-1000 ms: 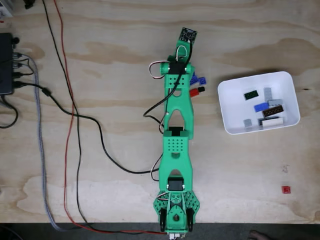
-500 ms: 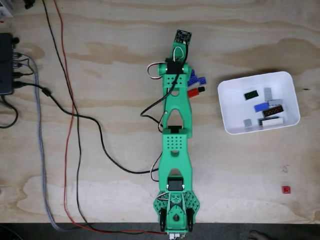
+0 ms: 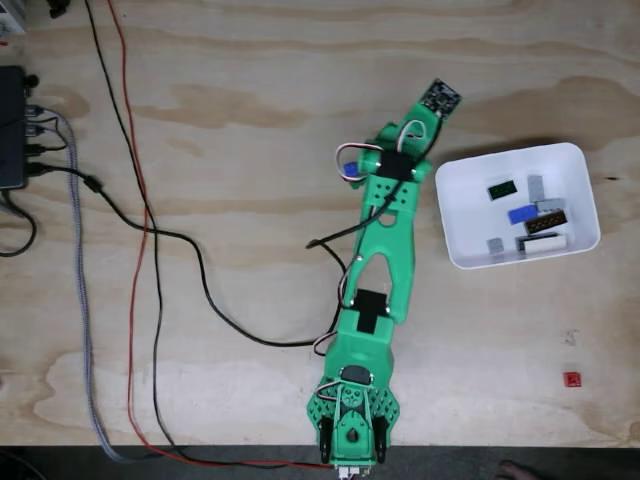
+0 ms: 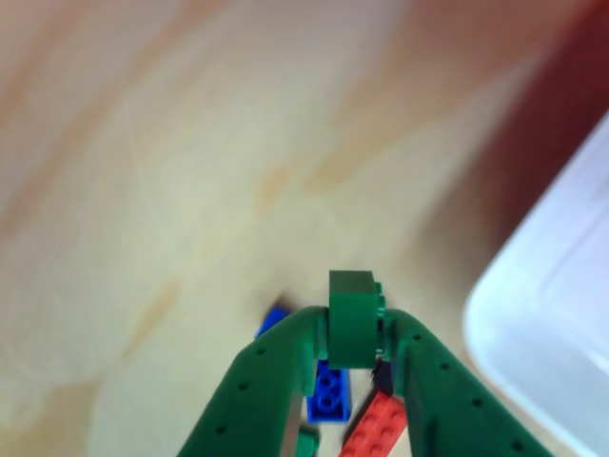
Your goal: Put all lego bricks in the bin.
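Between the two green gripper fingers (image 4: 276, 381) in the other view, we are seeing a small green studded lego brick (image 4: 353, 317) pinched at the tips; the gripper (image 4: 353, 333) is closed down to the brick's width. Under the jaws, a blue studded brick (image 4: 328, 393) and a red studded brick (image 4: 376, 428) are partly covered, and the frame bottom is cutting the red one off. We are also catching a blue sliver (image 4: 275, 318) left of the fingers, too blurred to identify. The shallow white rectangular plastic bin (image 4: 552, 333) is cropped at the right edge, close beside the gripper.

From the fixed view, the green printed arm (image 3: 385, 250) is leaning right and hiding its own fingers and whatever is beneath them. Its small dark circuit board (image 3: 439, 96) is sitting just off the bin's (image 3: 455, 215) upper-left corner. Several bricks are lying inside: a blue one (image 3: 522, 213), a dark green one (image 3: 501, 189), greys, a brown one and a white one packed together. A tiny red piece (image 3: 572, 379) is lying well apart near the plywood table's (image 3: 230, 90) lower right. Black and red cables (image 3: 140, 230) are crowding the left side; open wood is running above the bin.
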